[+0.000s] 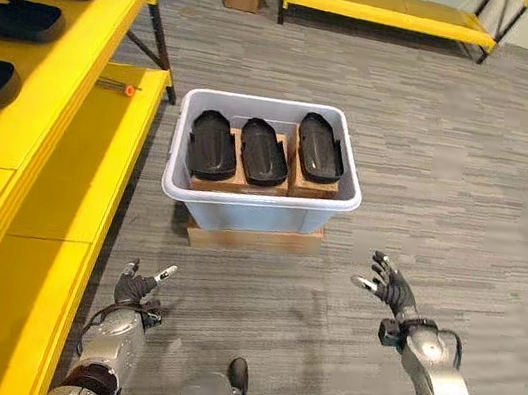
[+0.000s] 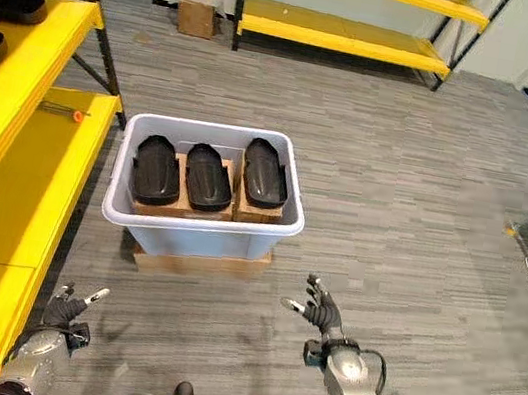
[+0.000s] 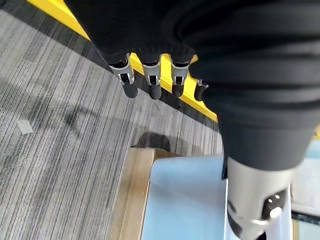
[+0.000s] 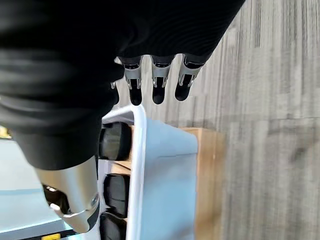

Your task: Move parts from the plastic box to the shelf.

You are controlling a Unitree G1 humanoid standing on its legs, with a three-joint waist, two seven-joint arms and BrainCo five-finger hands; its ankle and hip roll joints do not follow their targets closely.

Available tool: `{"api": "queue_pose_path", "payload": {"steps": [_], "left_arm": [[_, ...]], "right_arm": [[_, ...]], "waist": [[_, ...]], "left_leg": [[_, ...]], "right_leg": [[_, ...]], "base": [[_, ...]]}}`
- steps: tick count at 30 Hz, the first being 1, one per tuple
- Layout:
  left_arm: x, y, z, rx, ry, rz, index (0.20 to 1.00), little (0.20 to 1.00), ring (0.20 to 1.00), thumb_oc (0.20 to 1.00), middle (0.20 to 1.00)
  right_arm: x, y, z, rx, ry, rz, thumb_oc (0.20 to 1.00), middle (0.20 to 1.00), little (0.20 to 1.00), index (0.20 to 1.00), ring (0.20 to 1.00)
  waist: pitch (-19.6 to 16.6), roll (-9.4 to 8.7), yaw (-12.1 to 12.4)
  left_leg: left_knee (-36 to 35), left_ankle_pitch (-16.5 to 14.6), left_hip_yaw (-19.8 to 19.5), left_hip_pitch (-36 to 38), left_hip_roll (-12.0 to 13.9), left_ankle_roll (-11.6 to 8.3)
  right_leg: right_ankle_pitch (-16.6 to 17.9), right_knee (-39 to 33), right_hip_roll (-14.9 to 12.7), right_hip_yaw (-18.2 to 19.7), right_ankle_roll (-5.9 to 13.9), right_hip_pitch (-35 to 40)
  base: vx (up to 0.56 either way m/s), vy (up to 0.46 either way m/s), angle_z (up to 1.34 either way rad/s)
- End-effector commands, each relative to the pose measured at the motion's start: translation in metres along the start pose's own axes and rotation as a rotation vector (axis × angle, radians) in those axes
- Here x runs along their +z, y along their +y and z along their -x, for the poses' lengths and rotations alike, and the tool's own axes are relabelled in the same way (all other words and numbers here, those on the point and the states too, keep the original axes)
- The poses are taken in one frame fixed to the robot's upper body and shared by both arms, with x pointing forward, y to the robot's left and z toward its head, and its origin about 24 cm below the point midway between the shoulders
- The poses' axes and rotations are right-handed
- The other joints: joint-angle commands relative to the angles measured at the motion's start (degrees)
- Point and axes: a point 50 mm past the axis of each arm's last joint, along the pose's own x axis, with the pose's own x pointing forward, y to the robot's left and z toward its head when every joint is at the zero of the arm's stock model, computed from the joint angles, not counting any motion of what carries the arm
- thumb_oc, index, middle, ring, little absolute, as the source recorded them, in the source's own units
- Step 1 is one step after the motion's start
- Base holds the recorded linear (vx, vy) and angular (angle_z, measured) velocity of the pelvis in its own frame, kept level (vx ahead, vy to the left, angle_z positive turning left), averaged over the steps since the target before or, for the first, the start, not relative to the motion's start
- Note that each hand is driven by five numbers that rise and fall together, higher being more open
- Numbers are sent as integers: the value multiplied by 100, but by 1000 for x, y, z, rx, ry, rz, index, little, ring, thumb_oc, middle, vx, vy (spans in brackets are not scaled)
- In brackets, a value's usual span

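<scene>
- Three black oblong plastic parts [image 1: 264,150] lie side by side on cardboard blocks in the pale blue plastic box [image 1: 260,207], ahead of both hands; long axes run near to far.
- Yellow metal shelf [image 1: 39,135] stands to the left.
- Right hand [image 1: 389,285]: fingers spread apart, empty, near the box's right corner; judged slightly nearer.
- Left hand [image 1: 136,286]: fingers relaxed, empty, beside the shelf.

The plastic box [image 2: 201,220] sits on a flat wooden base [image 2: 200,262] on the grey carpet, three black parts [image 2: 209,178] lying side by side inside it on cardboard. The yellow shelf [image 2: 4,174] runs along the left. Both hands hover low and empty, fingers spread: left hand [image 2: 70,312] beside the shelf, right hand [image 2: 318,312] near the box's front corner.
</scene>
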Motion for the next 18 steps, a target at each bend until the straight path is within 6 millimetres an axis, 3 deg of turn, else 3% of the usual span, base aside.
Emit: {"api": "queue_pose_path", "payload": {"steps": [1, 3, 5, 8, 11, 13, 18], "left_arm": [[20, -19, 0, -85, -88, 4, 1000, 1000, 1000, 1000, 1000], [20, -25, 1, -115, -81, 3, 1000, 1000, 1000, 1000, 1000], [17, -30, 3, -177, -63, 13, 1000, 1000, 1000, 1000, 1000], [10, -40, 8, -288, -53, -16, 1000, 1000, 1000, 1000, 1000], [11, -58, 10, -360, -57, -61, 1000, 1000, 1000, 1000, 1000], [14, -66, 10, -379, -49, -74, 1000, 1000, 1000, 1000, 1000], [11, -70, 12, -400, -39, -99, 1000, 1000, 1000, 1000, 1000]], "right_arm": [[27, -22, 0, -85, -117, 2, 1000, 1000, 1000, 1000, 1000], [30, -27, 2, -66, -125, -14, 1000, 1000, 1000, 1000, 1000], [32, -28, 3, -13, -126, -20, 1000, 1000, 1000, 1000, 1000], [17, -34, 8, -41, -86, -11, 1000, 1000, 1000, 1000, 1000], [8, -36, 12, -82, -67, -26, 1000, 1000, 1000, 1000, 1000], [4, -27, 10, -74, -46, -10, 1000, 1000, 1000, 1000, 1000], [3, -26, 8, -90, -34, -12, 1000, 1000, 1000, 1000, 1000]], "waist": [[159, 137, -389], [171, 114, -513], [235, 62, -638], [280, -3, -838], [200, -18, -1011], [210, -43, -1050], [231, -32, -1016]], "left_leg": [[599, -476, -320, -323, 334, -394], [456, -456, -405, -204, 202, -408], [221, -514, -481, 127, 16, -423], [40, -698, -916, 602, -159, -375], [35, -758, -1193, 720, -191, -362], [232, -831, -1071, 715, -96, -376], [373, -880, -933, 670, 10, -397]], "right_leg": [[-135, -591, 1166, 841, -319, -149], [-34, -878, 1428, 865, -366, -457], [479, -1316, 1583, 787, -241, -906], [1113, -1678, 1647, 1119, -54, -1316], [1135, -1746, 1748, 1574, -128, -1192], [860, -1567, 1782, 1650, -249, -969], [597, -1480, 1745, 1603, -365, -755]], "base": [[125, 120, 54], [120, 101, 83], [151, 56, 42], [243, -59, 10], [275, -164, 96], [306, -285, 87], [139, -150, -7]]}}
